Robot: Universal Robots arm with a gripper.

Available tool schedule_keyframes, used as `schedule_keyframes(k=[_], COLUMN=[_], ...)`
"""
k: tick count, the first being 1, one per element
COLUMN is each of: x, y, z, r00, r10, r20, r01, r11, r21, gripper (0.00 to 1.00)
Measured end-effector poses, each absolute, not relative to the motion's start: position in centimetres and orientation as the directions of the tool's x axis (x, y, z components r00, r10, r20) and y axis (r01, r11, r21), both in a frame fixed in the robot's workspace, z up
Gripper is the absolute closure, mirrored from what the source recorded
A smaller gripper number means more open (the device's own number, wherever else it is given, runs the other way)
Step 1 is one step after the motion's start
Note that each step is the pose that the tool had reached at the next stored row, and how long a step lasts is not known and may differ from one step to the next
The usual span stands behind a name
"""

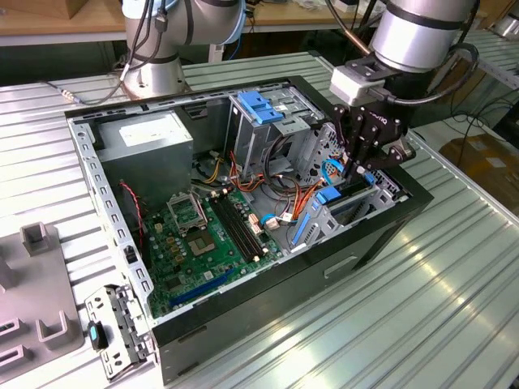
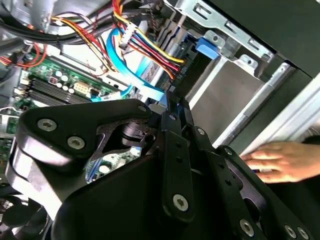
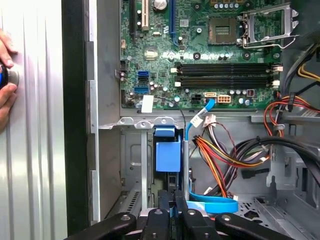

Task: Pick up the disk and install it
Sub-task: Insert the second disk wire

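Currently: hand clamped on disk, disk standing in drive bay

Hand [image 3: 176,200]: black metal linkage with screw heads, the two slim fingers drawn nearly together. They pinch the upper edge of the disk [image 3: 167,155], so the hand is grasping it, not released.

Disk: thin dark slab seen edge-on, with smooth glossy blue plastic rail and a blue tab. It hangs straight below the hand, upright, set down between the bare sheet-metal walls of the bay at the corner of the black case [image 1: 381,235].

Just beside the fingers: a flat blue ribbon cable [image 3: 215,204], looped and smooth, and a bundle of red, orange, yellow and black wires [image 3: 225,155].

Beyond the bay, farther from the hand: green motherboard [image 3: 165,85] with long black memory slots and a square metal-framed socket.

Case stands on a ribbed, shiny aluminium table [image 1: 365,324]. A person's fingers [image 2: 280,160] rest on it outside the case wall.
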State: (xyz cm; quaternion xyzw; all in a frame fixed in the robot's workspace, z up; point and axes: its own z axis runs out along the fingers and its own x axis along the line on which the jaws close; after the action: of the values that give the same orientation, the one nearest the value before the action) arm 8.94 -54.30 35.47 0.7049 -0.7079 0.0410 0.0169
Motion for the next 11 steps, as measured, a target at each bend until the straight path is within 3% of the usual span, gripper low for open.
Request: schedule_keyframes(k=[3, 11], x=[8.80, 8.27], y=[-54.56, -54.65], z=[35.31, 35.16], r00=[-0.006, -0.006], r10=[-0.998, -0.999], r20=[0.057, 0.048], r01=[-0.999, -0.998], r11=[0.003, 0.002], r21=[-0.037, -0.069], gripper=[0.84, 0.84])
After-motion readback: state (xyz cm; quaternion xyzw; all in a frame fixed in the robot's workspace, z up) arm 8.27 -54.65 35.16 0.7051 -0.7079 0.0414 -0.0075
